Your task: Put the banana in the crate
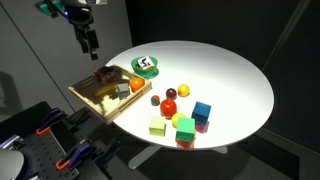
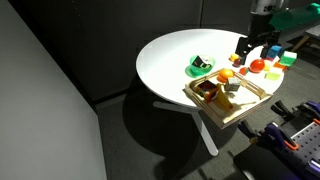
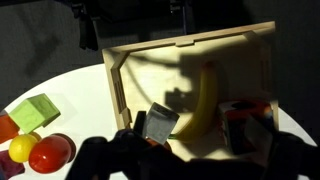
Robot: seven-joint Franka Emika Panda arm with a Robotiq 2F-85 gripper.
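The yellow banana lies inside the light-wood crate, lengthwise near its middle. The crate sits at the edge of the round white table in both exterior views. My gripper hangs above the crate, well clear of it. Its fingers are apart and nothing is between them. In the wrist view the gripper is only a dark blur along the bottom edge, and its shadow falls on the crate floor.
The crate also holds a grey-white block and a red-and-white box. A green bowl stands behind the crate. Coloured toys sit on the table: a red ball, a yellow-green cube and a blue cube.
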